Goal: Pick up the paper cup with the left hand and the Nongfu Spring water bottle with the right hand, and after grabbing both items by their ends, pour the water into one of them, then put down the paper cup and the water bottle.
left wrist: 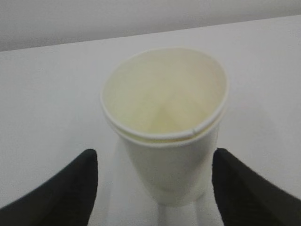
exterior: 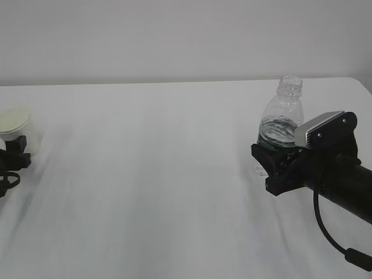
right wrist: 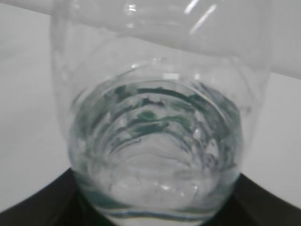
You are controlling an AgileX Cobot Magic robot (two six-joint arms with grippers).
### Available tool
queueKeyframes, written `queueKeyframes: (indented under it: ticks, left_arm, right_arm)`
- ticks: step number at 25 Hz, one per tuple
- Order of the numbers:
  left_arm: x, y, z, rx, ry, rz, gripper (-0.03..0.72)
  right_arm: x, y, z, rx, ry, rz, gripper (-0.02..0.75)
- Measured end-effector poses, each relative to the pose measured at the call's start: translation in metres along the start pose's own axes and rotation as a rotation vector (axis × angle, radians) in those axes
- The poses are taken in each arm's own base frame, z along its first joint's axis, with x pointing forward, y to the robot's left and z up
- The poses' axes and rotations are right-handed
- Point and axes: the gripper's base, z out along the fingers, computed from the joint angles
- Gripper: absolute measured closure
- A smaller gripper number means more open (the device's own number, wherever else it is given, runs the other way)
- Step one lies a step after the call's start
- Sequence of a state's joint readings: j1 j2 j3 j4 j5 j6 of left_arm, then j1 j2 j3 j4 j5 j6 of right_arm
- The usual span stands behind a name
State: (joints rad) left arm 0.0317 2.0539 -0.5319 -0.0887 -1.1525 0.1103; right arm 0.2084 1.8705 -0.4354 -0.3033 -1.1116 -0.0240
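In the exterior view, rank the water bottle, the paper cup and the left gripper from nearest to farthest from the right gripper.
1. Water bottle, between the right gripper's jaws, right side.
2. Paper cup and left gripper, both at the far left edge, too close to call.

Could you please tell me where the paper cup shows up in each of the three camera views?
Exterior view: the paper cup sits at the far left edge, above the left tool.
Left wrist view: it fills the centre, between the two dark fingers.
Right wrist view: not in it; the water bottle fills the frame.
Shared landmark: the white table, seen in all three.
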Motion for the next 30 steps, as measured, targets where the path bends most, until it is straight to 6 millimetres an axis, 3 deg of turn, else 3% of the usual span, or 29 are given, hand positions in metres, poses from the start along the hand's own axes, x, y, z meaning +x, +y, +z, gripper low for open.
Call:
queueKeyframes:
  ticks: [12, 30]
  left_arm:
    - [0.01, -0.003, 0.018, 0.01, 0.01, 0.005, 0.148]
    - [0.005, -0.005, 0.049, 0.008, -0.051, 0.002, 0.148]
  right_arm:
    - [0.0, 0.0, 0.0, 0.0, 0.0, 0.0, 0.283]
    - [0.0, 0.0, 0.0, -0.003, 0.001, -0.002, 0.283]
